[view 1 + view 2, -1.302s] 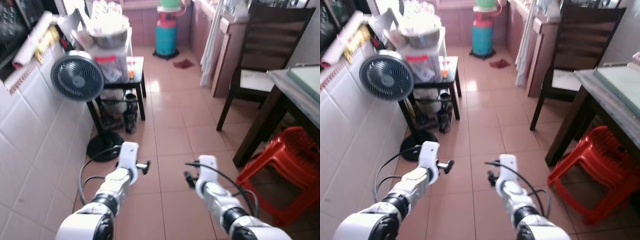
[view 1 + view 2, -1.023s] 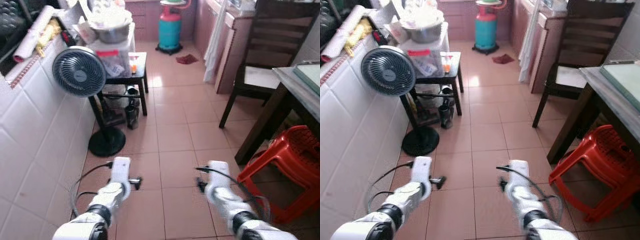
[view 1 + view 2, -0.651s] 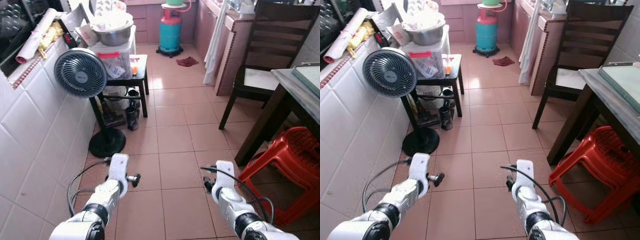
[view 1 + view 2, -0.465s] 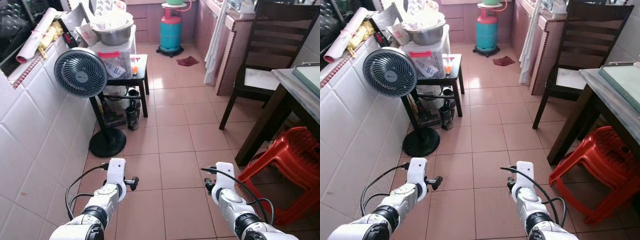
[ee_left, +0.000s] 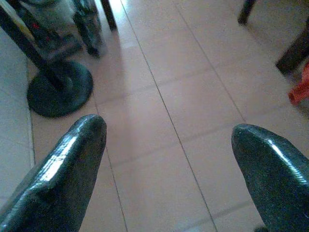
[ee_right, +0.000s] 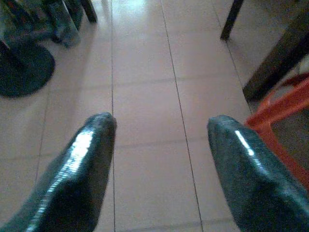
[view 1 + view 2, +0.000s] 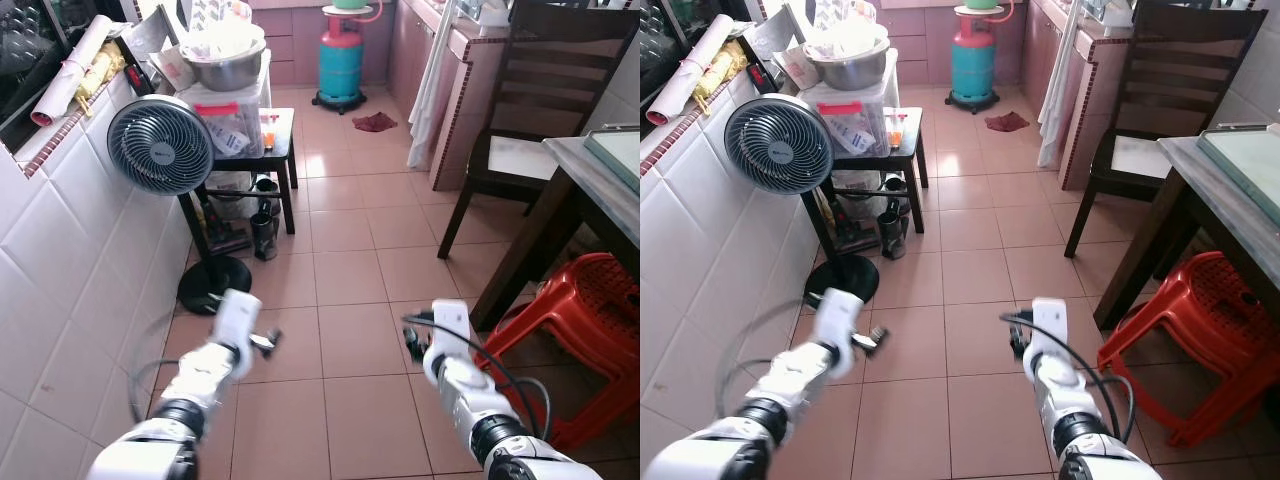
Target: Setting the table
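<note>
The table (image 7: 1225, 205) sits at the right edge of the head view, dark legs, a pale top, and what looks like a glass sheet (image 7: 1247, 160) lying on it. No plate, cup or cutlery can be made out on the part in sight. Tucked half under it is a red stool (image 7: 1185, 345), and beyond it a dark wooden chair (image 7: 1150, 105) stands against the counter.

Both arms are out front over the tiled floor (image 7: 970, 260), carrying nothing. The left end effector (image 5: 169, 159) has its fingers spread wide with bare tile between them; the right end effector (image 6: 161, 154) is likewise spread and empty, the red stool just off one finger.

To the left, a standing fan (image 7: 778, 143) on its round base, and behind it a small black side table (image 7: 902, 135) stacked with a plastic box and a metal bowl (image 7: 848, 62). At the far end stands a blue gas cylinder (image 7: 971, 70).

This looks like the walking stage, nothing picked up yet. To do it well: turn right toward the table, keep the right arm clear of the stool and the table leg, and find the tableware before reaching.
</note>
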Controlling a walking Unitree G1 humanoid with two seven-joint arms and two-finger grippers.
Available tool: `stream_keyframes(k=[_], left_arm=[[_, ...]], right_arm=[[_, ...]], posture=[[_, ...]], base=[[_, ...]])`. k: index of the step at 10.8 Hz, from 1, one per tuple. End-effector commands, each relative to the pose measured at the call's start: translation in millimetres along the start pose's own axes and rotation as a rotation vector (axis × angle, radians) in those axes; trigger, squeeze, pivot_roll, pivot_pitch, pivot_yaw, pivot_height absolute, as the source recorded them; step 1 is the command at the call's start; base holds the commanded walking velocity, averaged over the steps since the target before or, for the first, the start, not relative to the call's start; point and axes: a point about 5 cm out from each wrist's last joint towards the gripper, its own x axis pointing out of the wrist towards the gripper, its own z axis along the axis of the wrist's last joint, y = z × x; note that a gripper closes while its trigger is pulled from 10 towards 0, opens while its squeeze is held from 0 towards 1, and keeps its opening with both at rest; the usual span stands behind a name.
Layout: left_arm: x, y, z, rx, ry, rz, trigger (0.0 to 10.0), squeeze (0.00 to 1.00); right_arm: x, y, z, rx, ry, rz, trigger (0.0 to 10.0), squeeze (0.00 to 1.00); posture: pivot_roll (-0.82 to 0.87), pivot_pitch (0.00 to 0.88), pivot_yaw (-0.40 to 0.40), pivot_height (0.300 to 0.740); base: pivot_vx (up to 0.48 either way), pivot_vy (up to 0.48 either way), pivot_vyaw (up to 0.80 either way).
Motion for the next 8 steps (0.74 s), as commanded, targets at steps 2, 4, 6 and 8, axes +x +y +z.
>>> stream_keyframes(k=[2,4,6,8], left_arm=[[-5.8,13.4,9,-0.026,-0.096,0.027,10.0,1.0],[-20.9,22.0,13,-0.039,-0.197,0.053,10.0,1.0],[-39.5,16.4,21,-0.064,-0.293,0.059,10.0,1.0],[-57.4,0.9,11,-0.085,-0.302,0.042,10.0,1.0]], right_arm=[[-3.9,-2.4,14,-0.043,-0.101,0.039,10.0,1.0],[-22.1,-6.6,25,-0.053,-0.194,0.077,10.0,1.0],[-44.6,-6.4,23,-0.053,-0.234,0.084,10.0,1.0],[-67.2,-7.2,15,-0.007,-0.24,0.097,10.0,1.0]], posture=[[0.02,0.0,0.0,0.74],[0.04,0.0,-0.019,0.74],[0.05,0.0,-0.03,0.74],[0.06,0.003,-0.018,0.74]], base=[[0.0,0.0,0.0],[0.0,0.0,0.0],[0.0,0.0,0.0],[0.0,0.0,0.0]])
